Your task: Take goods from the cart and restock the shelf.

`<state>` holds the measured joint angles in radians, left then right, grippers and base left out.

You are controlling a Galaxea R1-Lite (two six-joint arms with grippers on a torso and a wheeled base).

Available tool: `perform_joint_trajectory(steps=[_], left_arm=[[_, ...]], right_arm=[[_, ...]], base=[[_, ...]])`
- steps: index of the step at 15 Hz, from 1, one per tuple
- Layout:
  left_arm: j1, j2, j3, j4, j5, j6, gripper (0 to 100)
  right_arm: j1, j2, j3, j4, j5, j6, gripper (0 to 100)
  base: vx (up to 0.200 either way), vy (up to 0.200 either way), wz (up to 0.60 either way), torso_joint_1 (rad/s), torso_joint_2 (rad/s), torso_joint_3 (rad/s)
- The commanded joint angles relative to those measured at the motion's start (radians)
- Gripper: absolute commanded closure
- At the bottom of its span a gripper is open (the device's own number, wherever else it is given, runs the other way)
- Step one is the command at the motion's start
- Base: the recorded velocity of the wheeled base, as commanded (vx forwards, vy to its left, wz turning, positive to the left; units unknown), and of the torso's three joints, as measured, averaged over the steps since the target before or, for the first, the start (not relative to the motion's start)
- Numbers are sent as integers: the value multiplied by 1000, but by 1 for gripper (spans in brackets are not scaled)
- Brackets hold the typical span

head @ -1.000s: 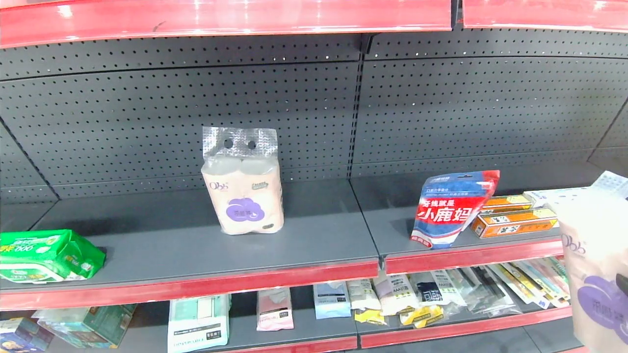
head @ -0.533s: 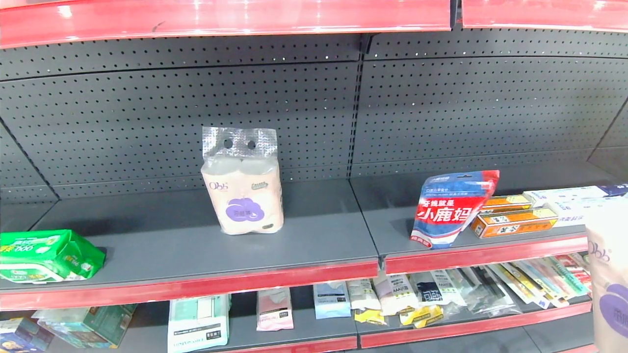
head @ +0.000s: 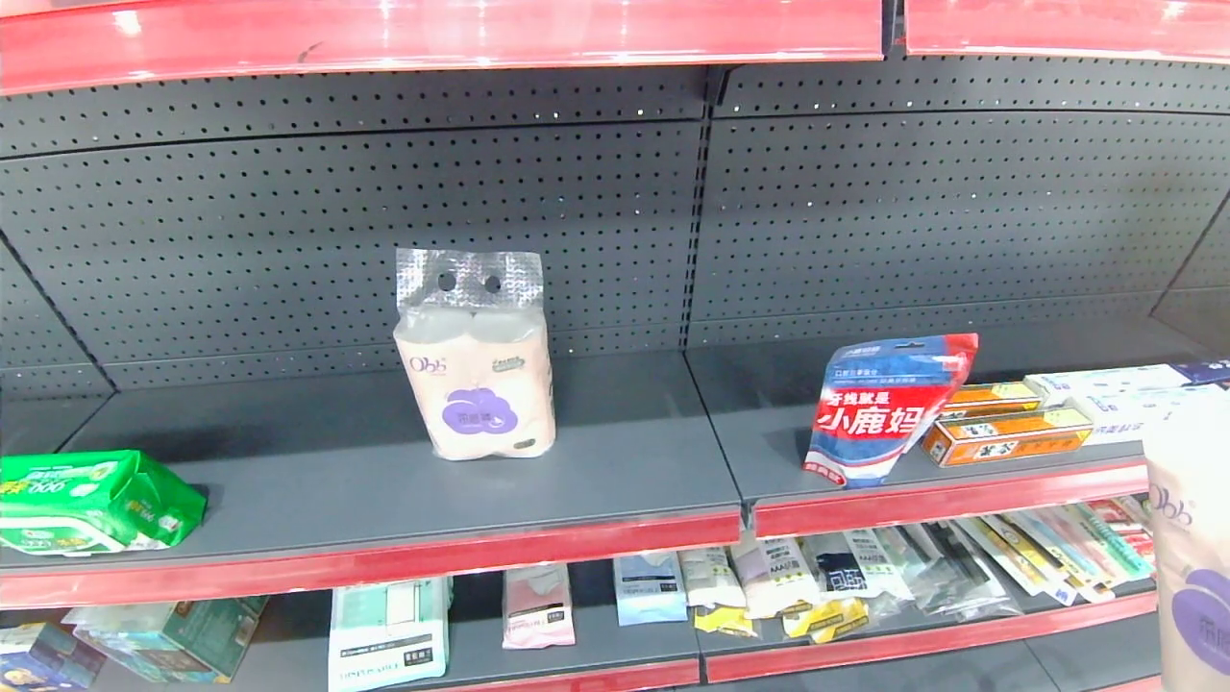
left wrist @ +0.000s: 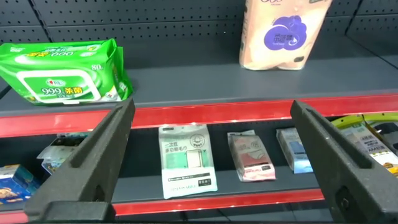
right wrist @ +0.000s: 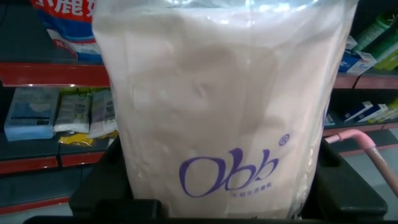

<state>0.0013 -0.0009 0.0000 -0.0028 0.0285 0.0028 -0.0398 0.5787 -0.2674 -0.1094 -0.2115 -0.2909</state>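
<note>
The pale peach, plastic-wrapped pack of toilet rolls [right wrist: 224, 106] with purple print sits between the two dark fingers of the right gripper [right wrist: 224, 202]. The fingers are closed against its two sides low down and carry it. In the head view the pack of toilet rolls [head: 1192, 548] is at the far right, in front of the right end of the grey metal shelf [head: 384, 557] with its red front strip, and does not rest on the board. A second pack [head: 478, 375] of the same kind stands upright near the middle of that board, well apart from the carried one. To the right of it, a red-and-blue pouch [head: 889, 408] leans against flat orange boxes [head: 1009, 432]. A green wipes packet [head: 91, 500] lies at the left end of the board. The left gripper [left wrist: 211, 109] is level with the red front strip, between the green wipes packet [left wrist: 65, 71] and the second pack [left wrist: 283, 34]. Its fingers are spread wide and hold nothing. Small flat sachets [head: 538, 605] lie in a row on the board below. A pink tube [right wrist: 367, 146] is visible beside the carried pack in the right wrist view.
</note>
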Motion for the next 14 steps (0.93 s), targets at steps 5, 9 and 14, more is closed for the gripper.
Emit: perform_joint_trajectory(steps=[5,9,14], left_arm=[[0,1,0,0,1,0,0],[0,1,0,0,-1,0,0],[0,1,0,0,-1,0,0]], right_arm=[[0,1,4,-1,1,1,100],[1,3,7,0,1,2,100],[3,1,16,-3,1,4,100]], base=[[0,0,0,0,0,0],[0,0,0,0,0,0],[0,0,0,0,0,0]])
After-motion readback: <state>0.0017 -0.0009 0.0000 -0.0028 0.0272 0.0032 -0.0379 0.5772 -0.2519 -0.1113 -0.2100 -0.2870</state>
